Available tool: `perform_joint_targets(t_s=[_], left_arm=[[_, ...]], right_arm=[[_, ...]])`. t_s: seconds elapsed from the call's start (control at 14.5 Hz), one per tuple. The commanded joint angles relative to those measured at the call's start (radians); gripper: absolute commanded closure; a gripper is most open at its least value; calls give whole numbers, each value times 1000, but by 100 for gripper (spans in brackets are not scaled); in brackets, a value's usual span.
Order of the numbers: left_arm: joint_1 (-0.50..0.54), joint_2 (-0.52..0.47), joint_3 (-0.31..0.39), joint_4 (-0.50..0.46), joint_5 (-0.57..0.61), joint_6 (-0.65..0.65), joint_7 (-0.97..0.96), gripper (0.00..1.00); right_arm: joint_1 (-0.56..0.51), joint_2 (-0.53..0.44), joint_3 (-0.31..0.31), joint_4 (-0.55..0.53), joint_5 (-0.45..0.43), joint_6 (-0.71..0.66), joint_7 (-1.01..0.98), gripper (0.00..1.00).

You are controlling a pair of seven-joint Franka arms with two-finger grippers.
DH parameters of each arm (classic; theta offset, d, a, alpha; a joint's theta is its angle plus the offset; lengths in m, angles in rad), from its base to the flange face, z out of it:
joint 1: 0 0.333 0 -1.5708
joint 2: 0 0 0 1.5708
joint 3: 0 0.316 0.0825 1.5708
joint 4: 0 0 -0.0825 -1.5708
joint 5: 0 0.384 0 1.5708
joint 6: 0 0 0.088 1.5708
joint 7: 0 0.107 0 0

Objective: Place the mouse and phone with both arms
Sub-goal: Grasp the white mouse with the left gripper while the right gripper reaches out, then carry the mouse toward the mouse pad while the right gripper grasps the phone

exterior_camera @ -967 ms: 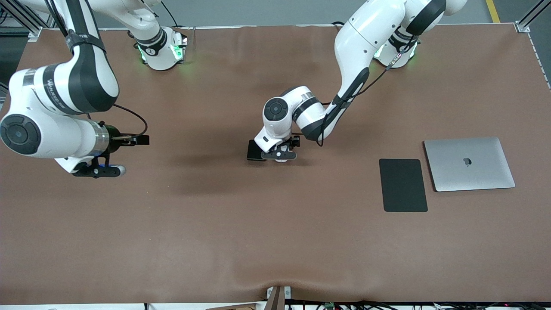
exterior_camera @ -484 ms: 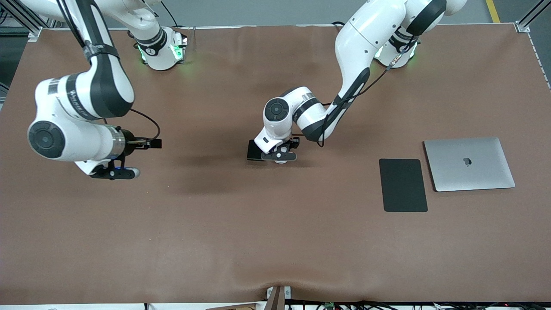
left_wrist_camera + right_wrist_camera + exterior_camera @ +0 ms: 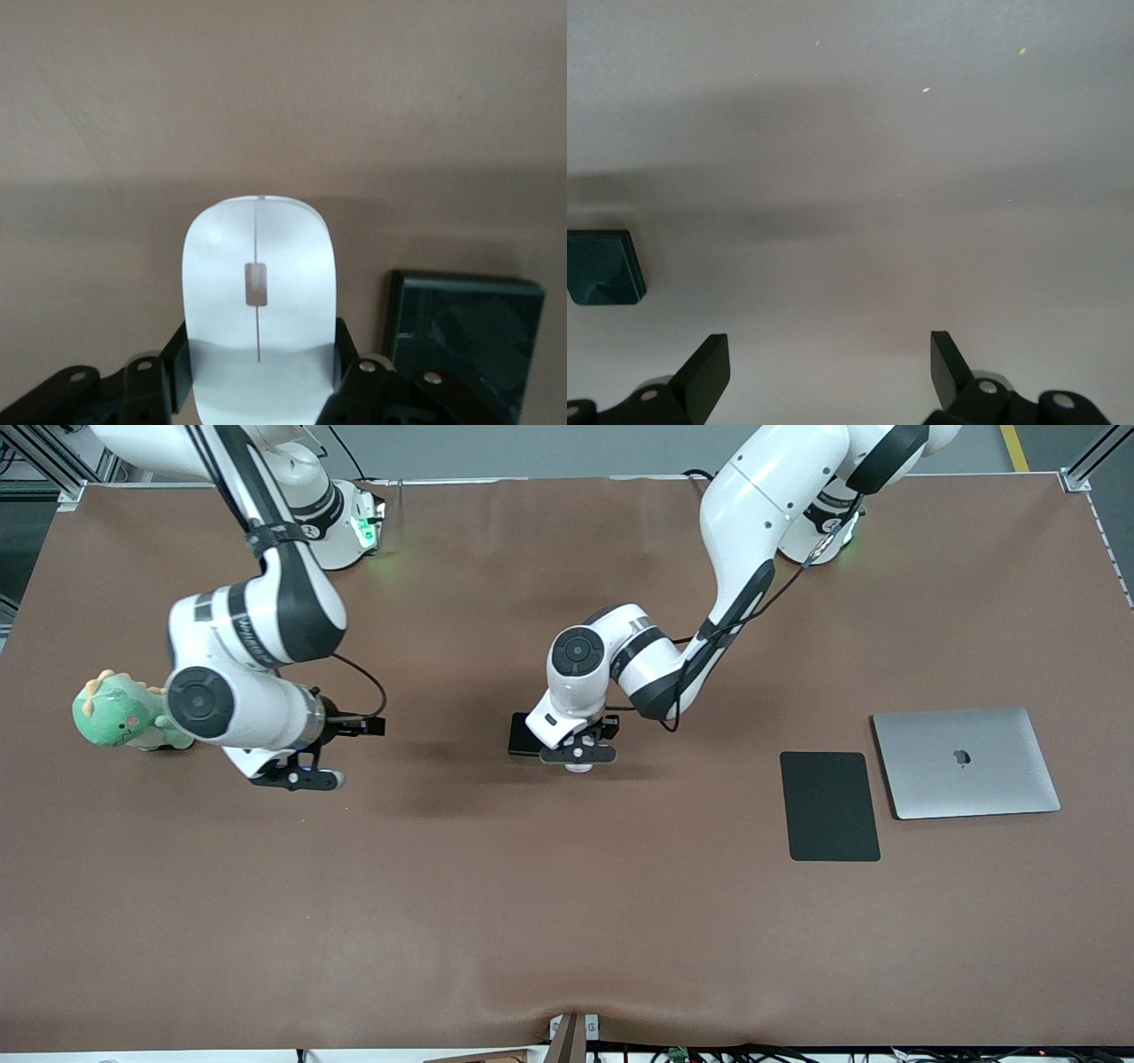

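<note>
Finds the mouse [image 3: 257,301] near the middle of the bench [image 3: 567,921], pinched by its long sides in the left end effector [image 3: 578,755]. Places the phone [image 3: 521,735] flat on the bench just beside it, at about ten o'clock from the mouse in the front view. Notes hardly any shift there over the last second, only a slight drift toward the laptop [image 3: 966,762] and black pad [image 3: 830,806], which lie well apart at about three to four o'clock. Suggests a grasp already made and a carry barely begun. Sees the bigger change with the right arm: has swung in from the bench's edge, bringing the right end effector [image 3: 297,778], fingers spread and holding nothing, to about nine o'clock from the phone, likely heading for it. Uncovers a green plush toy [image 3: 111,713] at nine o'clock again from that end effector, earlier hidden under the arm. Cannot tell whether the mouse is lifted or resting on the bench. Leaves most of the mouse and one end of the phone hidden under the left wrist in the front view.
</note>
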Motion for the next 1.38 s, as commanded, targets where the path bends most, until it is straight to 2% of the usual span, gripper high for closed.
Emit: perform_joint_targets(t_s=[0.0, 0.28, 0.69, 0.9, 1.11, 1.31], left_arm=[[13, -65, 1, -19, 17, -45, -29, 100], [45, -124, -1, -20, 17, -99, -20, 100], [123, -162, -1, -27, 17, -148, 11, 100], [182, -203, -6, -36, 17, -216, 69, 100], [261, -278, -9, -95, 17, -233, 147, 100], [330, -358, -9, -177, 17, -234, 233, 100]], right_arm=[[38, 6, -7, -24, 12, 36, 40, 0], [104, 54, -7, -27, 12, 117, 143, 0], [190, 127, -7, -27, 21, 265, 194, 0], [242, 170, -7, -27, 92, 355, 261, 0], [296, 216, -7, -21, 93, 469, 280, 0], [322, 252, -7, -17, 98, 509, 312, 0]])
